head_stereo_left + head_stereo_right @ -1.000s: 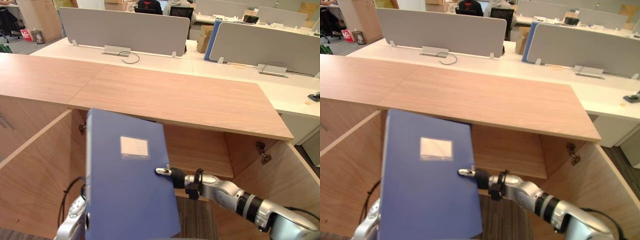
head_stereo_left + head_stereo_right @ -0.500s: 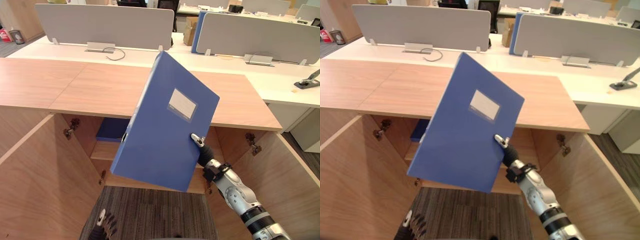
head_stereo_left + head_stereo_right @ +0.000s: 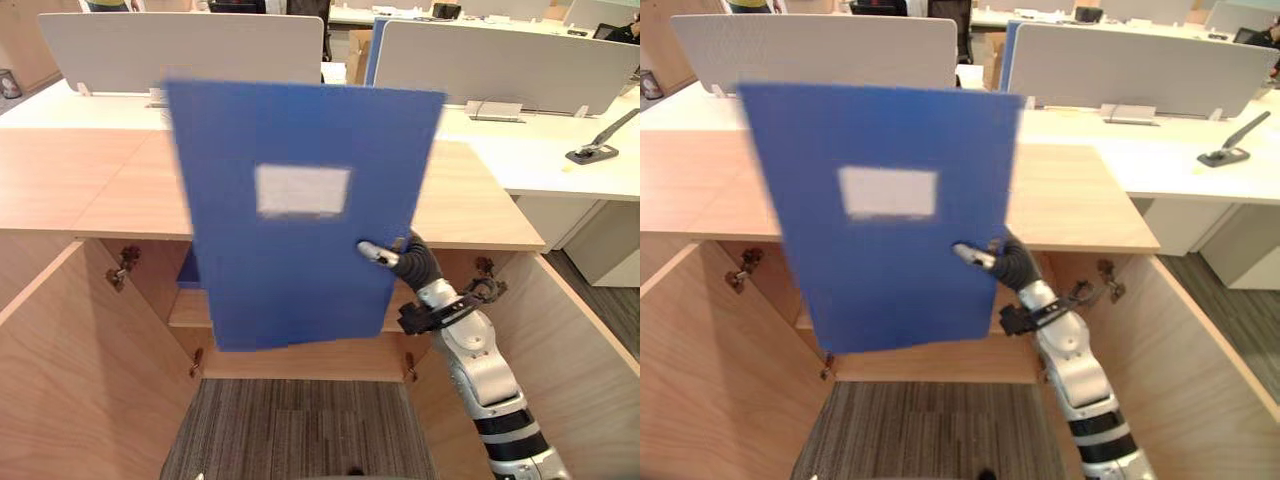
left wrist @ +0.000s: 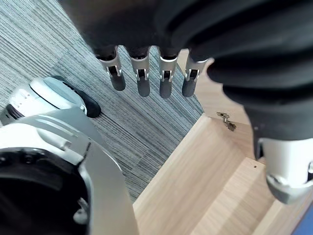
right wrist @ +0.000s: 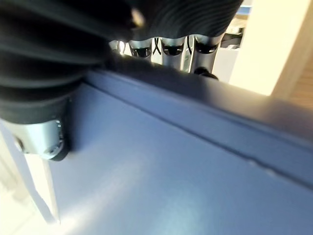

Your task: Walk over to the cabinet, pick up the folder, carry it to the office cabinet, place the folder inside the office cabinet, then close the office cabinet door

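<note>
The blue folder [image 3: 300, 210], with a white label [image 3: 303, 190] on its face, hangs upright and facing me in front of the open office cabinet [image 3: 90, 180]. My right hand [image 3: 405, 262] is shut on the folder's right edge, thumb on the front face and fingers behind it; the right wrist view has the folder's blue face [image 5: 161, 181] close under that hand. The folder covers most of the cabinet's opening. My left hand [image 4: 139, 73] hangs low over the carpet with straight fingers, holding nothing.
Both cabinet doors stand wide open, the left door [image 3: 70, 370] and the right door [image 3: 580, 340]. Another blue item [image 3: 186, 272] lies on the inner shelf [image 3: 190, 312]. Grey partitions [image 3: 180, 45] and white desks lie behind. Striped carpet [image 3: 300, 430] runs below.
The folder has swung from a tilt to upright and risen in my right hand. A second ago my left arm was under it; that hand has since dropped away. The camera shifted.
</note>
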